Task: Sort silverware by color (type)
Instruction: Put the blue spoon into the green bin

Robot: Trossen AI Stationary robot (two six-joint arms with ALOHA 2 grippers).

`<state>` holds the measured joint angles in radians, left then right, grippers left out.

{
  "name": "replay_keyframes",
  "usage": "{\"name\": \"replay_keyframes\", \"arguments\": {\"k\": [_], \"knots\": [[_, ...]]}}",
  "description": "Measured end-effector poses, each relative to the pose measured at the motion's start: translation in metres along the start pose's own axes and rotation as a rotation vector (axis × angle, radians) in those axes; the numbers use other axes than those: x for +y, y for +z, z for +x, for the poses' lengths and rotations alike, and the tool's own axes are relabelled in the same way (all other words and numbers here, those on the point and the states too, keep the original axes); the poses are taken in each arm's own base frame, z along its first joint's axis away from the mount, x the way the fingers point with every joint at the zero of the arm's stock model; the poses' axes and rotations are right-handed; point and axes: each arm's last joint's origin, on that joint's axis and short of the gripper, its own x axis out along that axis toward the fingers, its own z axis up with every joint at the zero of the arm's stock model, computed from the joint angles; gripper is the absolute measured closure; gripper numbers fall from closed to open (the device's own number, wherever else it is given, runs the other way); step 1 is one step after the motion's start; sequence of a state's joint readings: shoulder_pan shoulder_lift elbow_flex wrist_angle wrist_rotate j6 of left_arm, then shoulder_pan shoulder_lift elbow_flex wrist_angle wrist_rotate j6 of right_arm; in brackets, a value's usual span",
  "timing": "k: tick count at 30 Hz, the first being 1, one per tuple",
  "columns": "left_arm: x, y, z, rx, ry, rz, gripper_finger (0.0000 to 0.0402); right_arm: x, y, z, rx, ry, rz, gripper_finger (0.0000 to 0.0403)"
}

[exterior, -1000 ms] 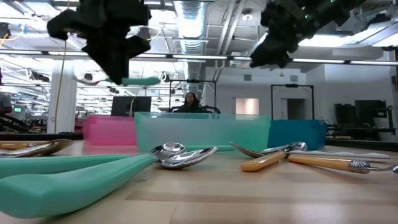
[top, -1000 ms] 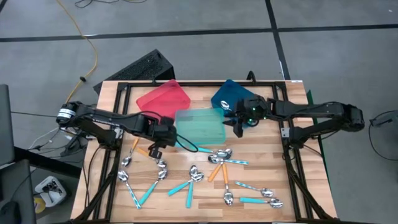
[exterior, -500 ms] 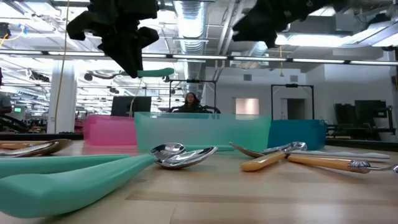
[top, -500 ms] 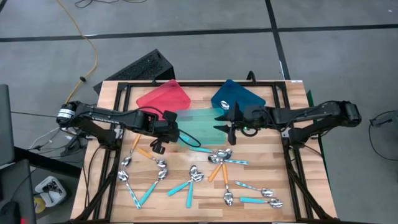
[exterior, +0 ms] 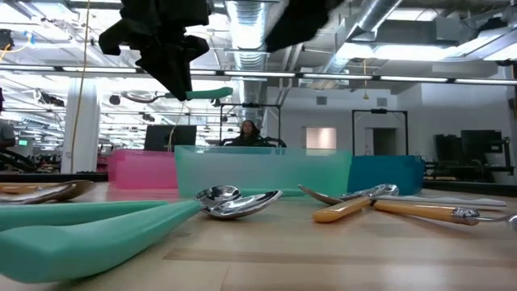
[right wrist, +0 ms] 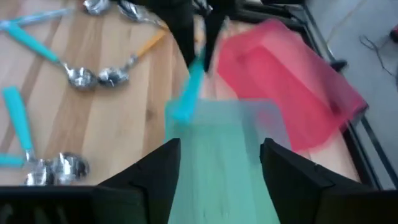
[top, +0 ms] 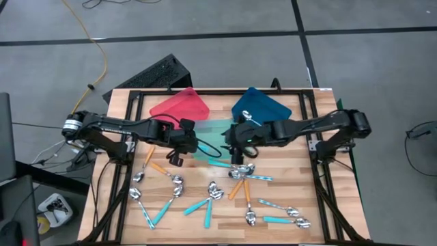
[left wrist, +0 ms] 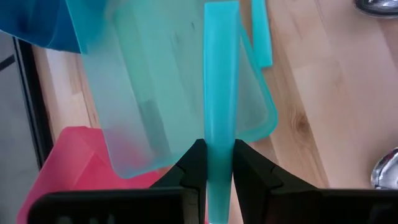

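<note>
My left gripper [top: 184,145] hovers at the teal tray's [top: 217,135] left edge, shut on a teal-handled spoon [exterior: 187,94] held level in the air. Its free handle end [left wrist: 221,25] reaches out over the tray. My right gripper [right wrist: 221,180] is open and hovers above the near right part of the same tray [right wrist: 217,155], touching nothing. Other spoons with teal [top: 198,205], orange [top: 157,166] and pale blue [top: 263,178] handles lie flat on the wooden table. My left gripper pinches the spoon's teal handle [left wrist: 219,163] between its two fingers, nearer the bowl [exterior: 133,97] than the free end. The fingers come from above and lie across the handle. The spoon is lifted clear and level, bowl toward the table's left.
A red tray [top: 179,106] and a blue tray [top: 263,106] sit at the far side, flanking the teal one. Loose spoons cover the table's near half. A black frame [top: 130,96] runs around the table. A person [exterior: 246,133] sits far behind.
My right gripper has swung from above the blue tray toward the table's left and near side, ending over the teal tray close to my left gripper. My left gripper has carried the teal spoon a little rightward toward the teal tray, still shut on it.
</note>
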<state>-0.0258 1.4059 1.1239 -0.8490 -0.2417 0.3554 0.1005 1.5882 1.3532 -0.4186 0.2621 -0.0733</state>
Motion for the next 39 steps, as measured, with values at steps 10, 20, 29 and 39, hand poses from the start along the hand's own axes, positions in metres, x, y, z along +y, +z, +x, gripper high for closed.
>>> {"name": "replay_keyframes", "arguments": {"k": [10, 20, 29, 39], "knots": [[0.001, 0.003, 0.0, -0.027, 0.016, 0.007, 0.0361, 0.019, 0.009, 0.047, 0.092, 0.018, -0.059, 0.0143], [0.003, 0.009, 0.0, -0.101, 0.008, -0.004, 0.0361, 0.026, 0.003, 0.073, 0.107, 0.014, -0.065, 0.0143], [0.003, 0.013, -0.001, -0.142, 0.001, -0.011, 0.0361, 0.026, 0.001, 0.078, 0.107, -0.004, -0.074, 0.0143], [0.004, 0.014, -0.001, -0.159, -0.002, -0.014, 0.0361, 0.024, 0.002, 0.078, 0.108, -0.058, -0.073, 0.0146]]}}
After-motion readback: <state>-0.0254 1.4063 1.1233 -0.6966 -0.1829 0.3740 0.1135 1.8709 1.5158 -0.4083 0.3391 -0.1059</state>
